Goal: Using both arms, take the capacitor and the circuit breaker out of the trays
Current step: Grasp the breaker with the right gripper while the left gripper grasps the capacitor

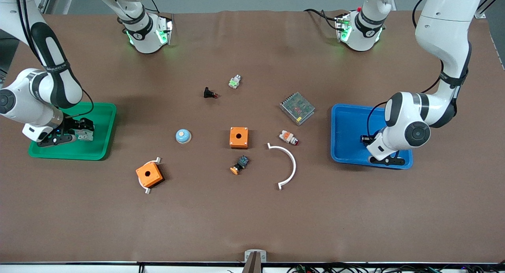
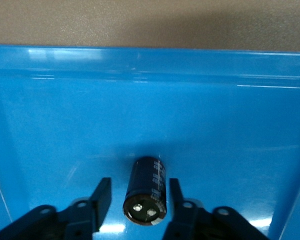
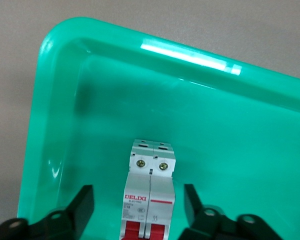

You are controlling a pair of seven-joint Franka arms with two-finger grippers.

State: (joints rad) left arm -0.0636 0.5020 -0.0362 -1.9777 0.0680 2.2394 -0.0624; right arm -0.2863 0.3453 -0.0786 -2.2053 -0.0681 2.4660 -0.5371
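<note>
two end effectors low in two trays at mid-height of the front frame, each astride its part. left end effector (image 2: 139, 189) in the blue tray (image 2: 50, 125): fingers parted, flanking the capacitor (image 2: 146, 192) without touching, long axis parallel to the fingers, shiny end toward the wrist. right end effector (image 3: 138, 194) in the green tray (image 3: 55, 100): parted likewise around the circuit breaker (image 3: 150, 195), red levers toward the wrist. probably only squeeze and lift left. front view hides only the capacitor under the wrist, the breaker partly showing; wrist views show the gaps.

One tray (image 1: 103, 131) is green, the other tray (image 1: 347, 127) blue. The capacitor (image 2: 146, 190) is black with a shiny end — the breaker (image 3: 149, 200) white with red levers. Brown worktop (image 1: 252, 210).
</note>
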